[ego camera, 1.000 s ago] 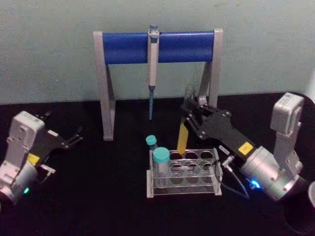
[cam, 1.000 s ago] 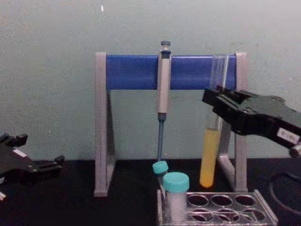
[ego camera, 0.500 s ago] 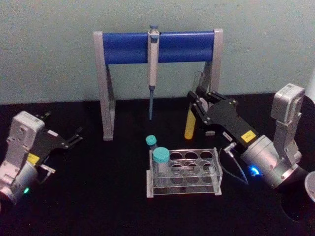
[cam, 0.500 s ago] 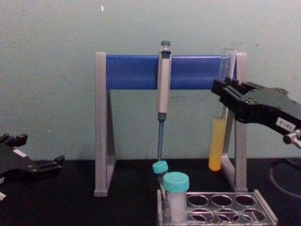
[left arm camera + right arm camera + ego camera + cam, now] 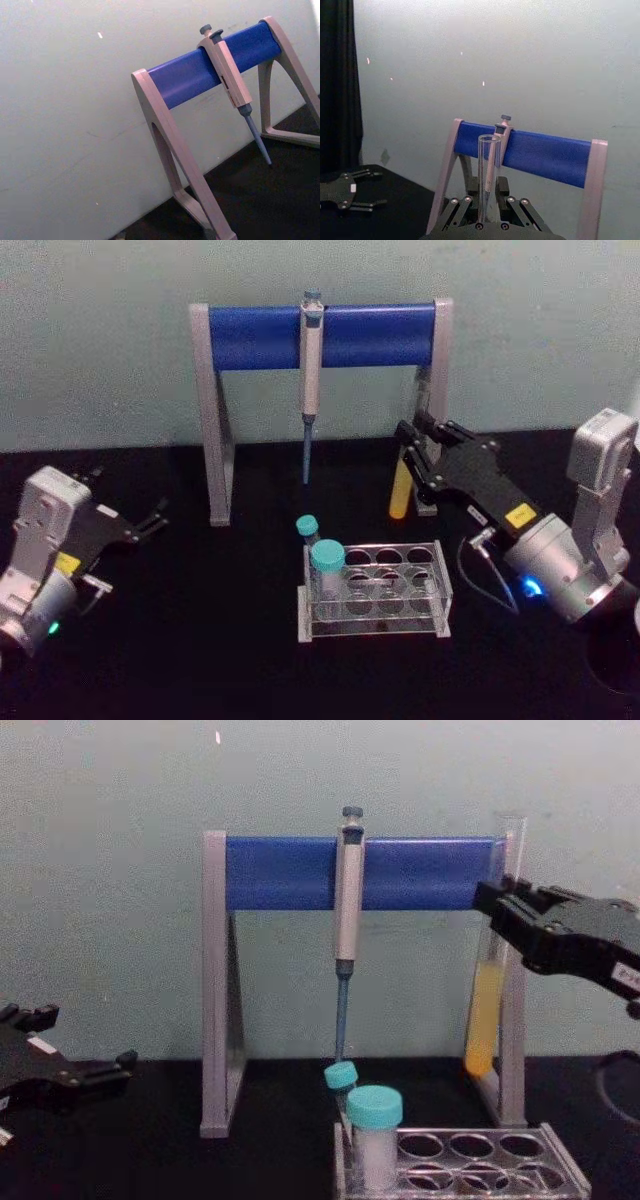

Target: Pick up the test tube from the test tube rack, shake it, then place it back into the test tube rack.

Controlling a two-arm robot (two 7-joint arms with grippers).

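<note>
While the rack [image 5: 375, 592] sits near centre on the black table [image 5: 200, 660], two teal-capped vials [image 5: 327, 558] stand in its left end.

Left gripper [image 5: 152, 520]: parked at near left, low over the table, fingers spread apart.

Right gripper [image 5: 412, 455]: reaches in from the right, just beyond the rack's far right corner. Its fingers pinch the tube [image 5: 400, 490] about a third of the way down from its top. From the right wrist, the tube's open top rises straight up between the finger links.

Tube: out of the rack and lifted clear of it, close to upright. Yellow-orange liquid fills the lower part; the upper part is clear glass. From the chest, its rounded bottom hangs above rack height, and it lines up with the right leg of the stand [image 5: 260, 335]. Whether it touches that leg, cannot tell.

Farther back: the grey-and-blue stand spans the table's far edge. A pipette [image 5: 311, 370] hangs from its bar, tip down, left of the tube. A pale wall [image 5: 100, 340] lies behind.
</note>
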